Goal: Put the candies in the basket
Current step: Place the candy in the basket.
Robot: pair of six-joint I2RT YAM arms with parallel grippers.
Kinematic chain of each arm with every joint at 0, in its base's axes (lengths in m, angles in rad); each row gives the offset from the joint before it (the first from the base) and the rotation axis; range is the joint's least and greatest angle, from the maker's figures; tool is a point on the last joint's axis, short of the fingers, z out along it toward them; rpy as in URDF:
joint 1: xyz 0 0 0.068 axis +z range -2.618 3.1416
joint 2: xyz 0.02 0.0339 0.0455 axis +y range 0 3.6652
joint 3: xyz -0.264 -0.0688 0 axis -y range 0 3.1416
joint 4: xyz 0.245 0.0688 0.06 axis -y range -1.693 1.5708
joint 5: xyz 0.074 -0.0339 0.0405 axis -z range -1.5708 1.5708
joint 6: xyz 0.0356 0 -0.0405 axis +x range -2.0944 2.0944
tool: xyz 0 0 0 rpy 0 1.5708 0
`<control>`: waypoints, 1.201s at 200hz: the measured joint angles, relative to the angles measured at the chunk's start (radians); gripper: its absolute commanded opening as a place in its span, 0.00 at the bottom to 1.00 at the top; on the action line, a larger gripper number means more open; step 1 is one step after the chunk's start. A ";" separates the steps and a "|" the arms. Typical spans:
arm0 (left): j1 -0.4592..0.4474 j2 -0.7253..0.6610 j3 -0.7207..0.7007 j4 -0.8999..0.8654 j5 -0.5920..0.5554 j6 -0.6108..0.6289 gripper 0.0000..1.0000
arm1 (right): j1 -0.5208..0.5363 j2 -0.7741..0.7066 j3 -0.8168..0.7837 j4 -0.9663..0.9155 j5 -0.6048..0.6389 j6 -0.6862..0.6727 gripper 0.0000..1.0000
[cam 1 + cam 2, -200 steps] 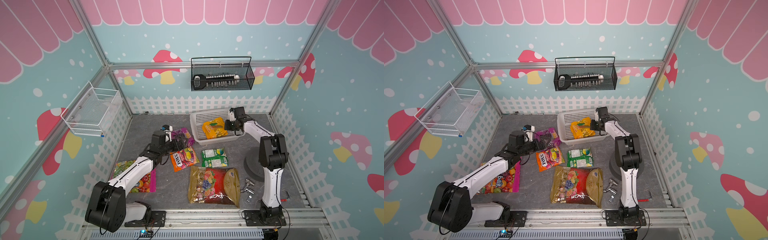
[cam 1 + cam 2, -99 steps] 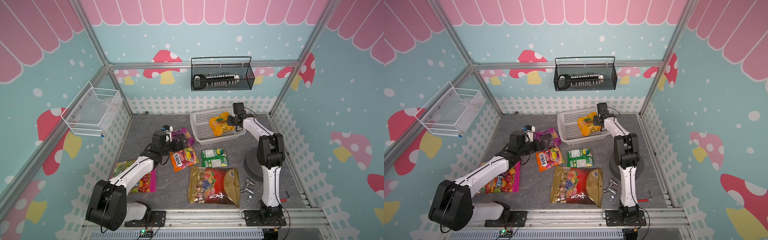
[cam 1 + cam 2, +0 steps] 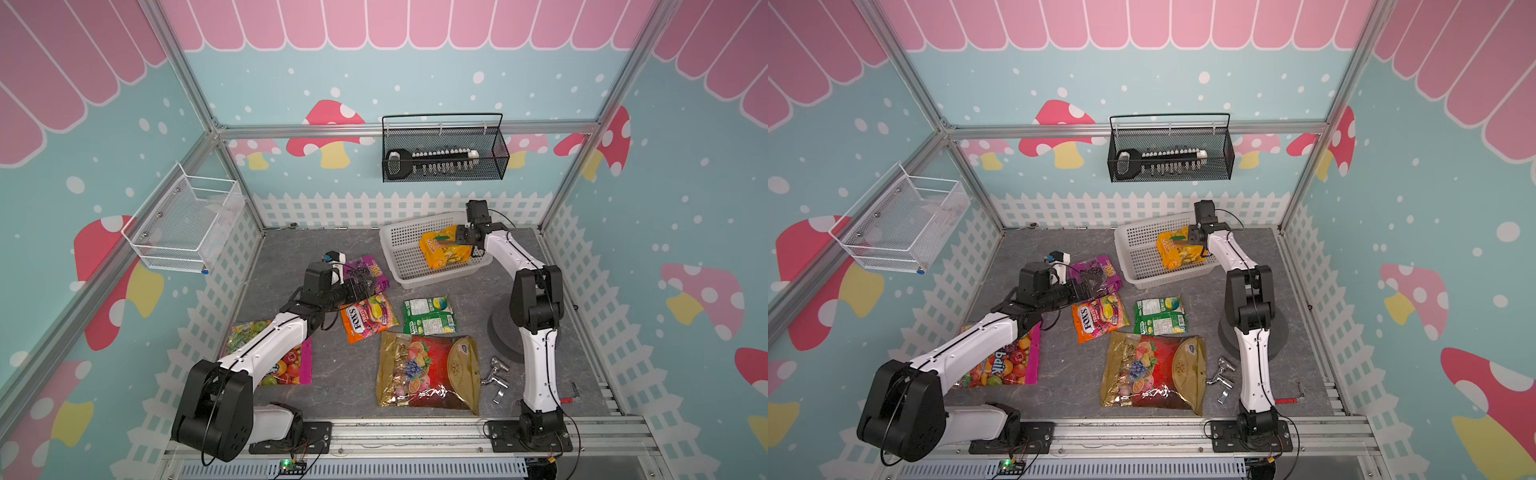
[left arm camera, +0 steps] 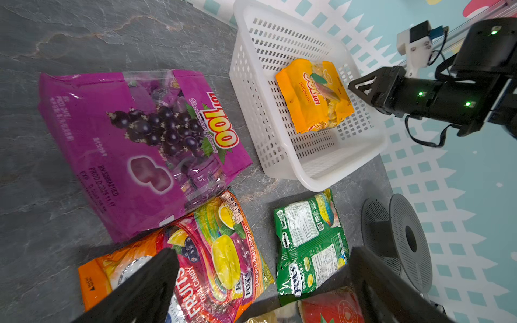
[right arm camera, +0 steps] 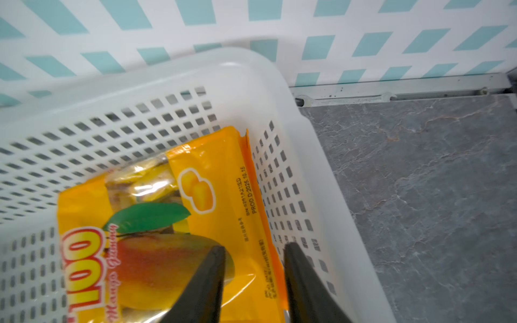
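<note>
The yellow-orange glossy candy bag (image 3: 444,251) lies inside the white perforated plastic basket (image 3: 401,249), at its right end, tilted up against the right wall with one edge close to the rim. The right gripper (image 5: 254,246) hangs just over that edge with its fingers parted. The seam shows in the gap between them, and I cannot tell whether the film touches either one.

If the film does catch on a finger, pulling the gripper away could drag the bag up over the rim. A knock on the wall could also slide the light basket across the grey stone-look table (image 3: 332,249).

The other five bags lie on the table, outside the basket:
- The purple grape-printed bag (image 4: 140,139) and the orange "FOX'S" bag (image 4: 218,251) touch or overlap at their edges.
- The left gripper (image 4: 263,251) hovers over this pair with its fingers wide apart. A pinch there could take both bags, or slip off the slick film.
- The green bag (image 3: 430,316) lies to their right.
- The large red-gold fruit-printed bag (image 3: 428,370) lies nearer, and the left wrist view cuts it off.
- The left arm covers much of the clear multicoloured bag with the pink edge (image 3: 1005,365).

In both top views the right fingertips are hard to make out.
</note>
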 measured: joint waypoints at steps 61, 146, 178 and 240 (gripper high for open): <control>0.000 -0.012 -0.005 -0.006 -0.012 0.000 0.99 | 0.055 -0.096 -0.021 -0.003 -0.163 -0.129 0.67; 0.000 -0.019 -0.011 -0.007 -0.038 0.000 0.99 | 0.183 0.026 -0.023 -0.004 -0.025 -0.300 0.85; 0.000 -0.029 -0.014 -0.007 -0.039 -0.004 0.99 | 0.195 0.100 -0.010 -0.003 0.108 -0.347 0.86; 0.000 -0.044 -0.027 -0.007 -0.045 -0.019 0.99 | 0.212 0.143 0.042 -0.001 0.345 -0.316 0.86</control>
